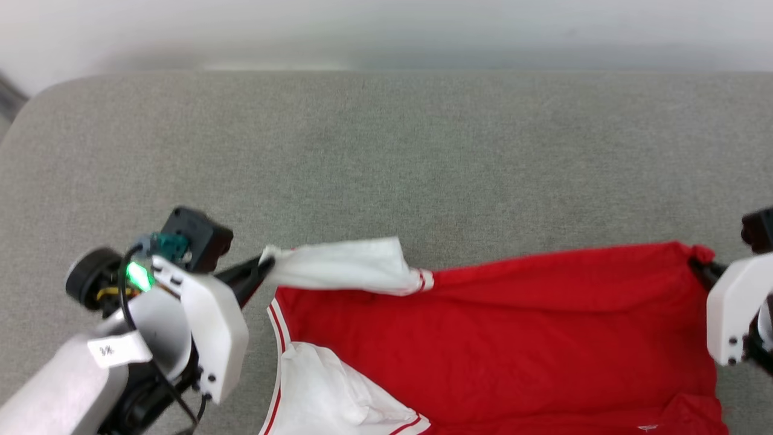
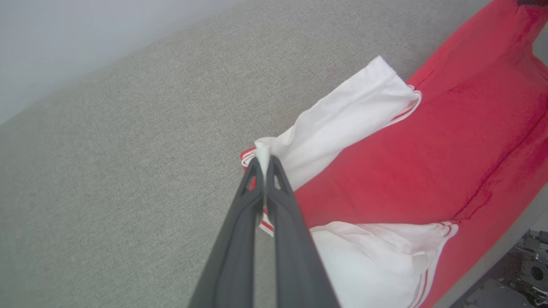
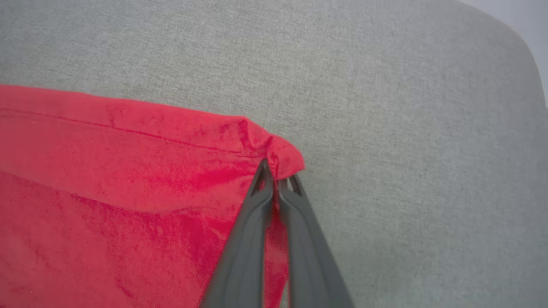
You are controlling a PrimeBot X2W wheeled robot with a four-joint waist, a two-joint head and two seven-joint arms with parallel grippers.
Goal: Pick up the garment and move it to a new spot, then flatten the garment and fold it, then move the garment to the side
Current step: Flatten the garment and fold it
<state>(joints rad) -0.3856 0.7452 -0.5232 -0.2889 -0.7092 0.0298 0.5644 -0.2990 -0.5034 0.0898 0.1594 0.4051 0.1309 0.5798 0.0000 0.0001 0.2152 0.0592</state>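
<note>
The garment (image 1: 513, 338), a red shirt with white sleeves and red-and-white striped trim, lies spread over the near half of a grey padded surface (image 1: 386, 163). My left gripper (image 1: 266, 264) is shut on the tip of the far white sleeve (image 1: 350, 266), stretching it leftward; the left wrist view shows the white cloth pinched between the fingers (image 2: 263, 164). My right gripper (image 1: 694, 264) is shut on the red hem corner at the far right, and in the right wrist view that corner (image 3: 278, 154) bunches around the fingertips. A second white sleeve (image 1: 332, 393) lies near the bottom edge.
The grey padded surface runs bare behind the shirt to its far edge (image 1: 386, 72), with a pale wall beyond. Its rounded left corner (image 1: 42, 96) shows at top left. Some clutter on the floor (image 2: 531, 265) shows past the near edge in the left wrist view.
</note>
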